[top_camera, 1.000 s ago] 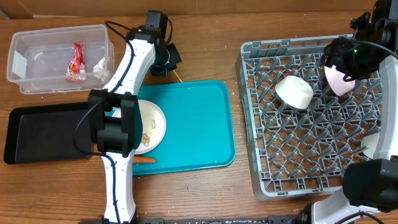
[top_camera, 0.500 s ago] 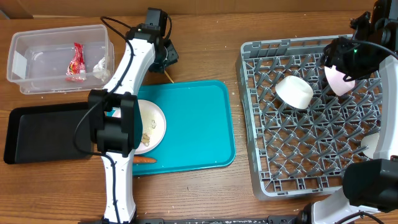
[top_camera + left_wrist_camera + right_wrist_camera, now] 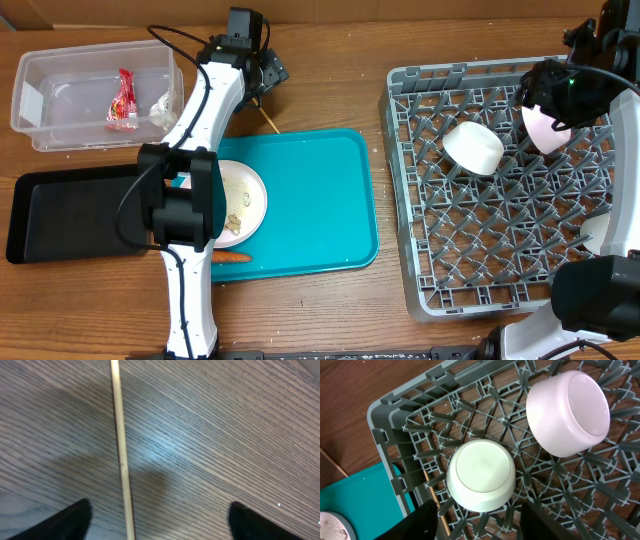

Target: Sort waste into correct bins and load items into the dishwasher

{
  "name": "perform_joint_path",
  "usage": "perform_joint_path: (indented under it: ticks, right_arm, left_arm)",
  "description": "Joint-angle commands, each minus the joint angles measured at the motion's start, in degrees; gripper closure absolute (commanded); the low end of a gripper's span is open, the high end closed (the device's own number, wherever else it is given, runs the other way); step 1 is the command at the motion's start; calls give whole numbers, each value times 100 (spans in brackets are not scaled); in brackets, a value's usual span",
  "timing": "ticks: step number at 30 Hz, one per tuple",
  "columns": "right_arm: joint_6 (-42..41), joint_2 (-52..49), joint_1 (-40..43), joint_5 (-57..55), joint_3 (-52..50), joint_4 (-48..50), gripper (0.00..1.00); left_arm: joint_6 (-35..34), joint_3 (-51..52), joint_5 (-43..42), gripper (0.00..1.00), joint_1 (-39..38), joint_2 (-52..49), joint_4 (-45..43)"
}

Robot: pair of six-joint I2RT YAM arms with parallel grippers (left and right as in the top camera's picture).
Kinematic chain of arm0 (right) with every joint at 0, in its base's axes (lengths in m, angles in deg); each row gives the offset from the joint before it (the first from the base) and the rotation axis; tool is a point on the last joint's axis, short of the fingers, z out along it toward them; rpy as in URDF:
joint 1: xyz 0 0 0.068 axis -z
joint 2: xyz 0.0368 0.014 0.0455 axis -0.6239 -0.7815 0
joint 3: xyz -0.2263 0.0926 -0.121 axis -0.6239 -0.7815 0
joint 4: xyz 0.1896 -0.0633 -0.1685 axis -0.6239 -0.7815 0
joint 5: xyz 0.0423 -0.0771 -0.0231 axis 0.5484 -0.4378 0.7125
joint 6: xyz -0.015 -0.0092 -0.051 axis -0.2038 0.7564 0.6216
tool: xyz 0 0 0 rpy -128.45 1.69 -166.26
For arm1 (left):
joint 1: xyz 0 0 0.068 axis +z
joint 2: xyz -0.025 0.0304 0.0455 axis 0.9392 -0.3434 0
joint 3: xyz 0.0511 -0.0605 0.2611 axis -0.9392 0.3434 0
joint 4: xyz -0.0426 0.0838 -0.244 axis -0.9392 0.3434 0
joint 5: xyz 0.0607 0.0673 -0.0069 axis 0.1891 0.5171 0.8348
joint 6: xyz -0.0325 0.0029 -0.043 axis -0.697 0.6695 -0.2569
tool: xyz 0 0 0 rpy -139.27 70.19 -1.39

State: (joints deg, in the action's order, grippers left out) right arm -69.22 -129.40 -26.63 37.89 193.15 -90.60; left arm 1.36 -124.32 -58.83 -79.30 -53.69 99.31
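A thin wooden chopstick (image 3: 122,455) lies on the bare table (image 3: 210,435) between the fingers of my open left gripper (image 3: 160,522), nearer the left finger and untouched. From above, the left gripper (image 3: 266,78) hovers behind the teal tray, and the chopstick (image 3: 268,120) lies just in front of it. My right gripper (image 3: 485,527) hangs open and empty above the grey dish rack (image 3: 390,435). In the rack, an upturned white bowl (image 3: 481,474) and a pale pink bowl (image 3: 570,410) rest, with another chopstick (image 3: 432,495) beside them. Food scraps sit on a plate (image 3: 240,200).
The clear tub (image 3: 60,95) holds a red wrapper (image 3: 124,100) and crumpled tissue (image 3: 160,108). In front of it lies the black tray (image 3: 70,210). The teal tray (image 3: 310,200) carries the plate, and an orange carrot (image 3: 233,257) lies at its front edge. The rack (image 3: 500,250) fills the right side.
My left gripper went from shut to open, let go of the chopstick, and drew back toward the table's far edge. The right arm has not moved.
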Motion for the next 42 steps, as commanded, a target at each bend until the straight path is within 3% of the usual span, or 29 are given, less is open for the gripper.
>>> perform_joint_path:
  ticks: [1,7,16,17,22,28,42]
  right_arm:
    - [44,-11,0,35,118,28,44]
    - [44,-11,0,35,118,33,44]
    - [44,-11,0,35,118,31,44]
    - [44,-11,0,35,118,31,44]
    - [44,-11,0,35,118,35,44]
    - [44,-11,0,35,118,33,44]
    - [44,-11,0,35,118,31,44]
  left_arm:
    - [-197,50,275,18,9,-127,-20]
    - [-623,50,262,20,9,-376,4]
    - [-680,50,146,32,2,-682,83]
    - [-678,50,133,36,2,-699,92]
    - [-678,50,131,77,0,-708,22]
    - [-680,48,133,94,0,-708,-7]
    - [-597,-236,-98,96,52,-649,-63]
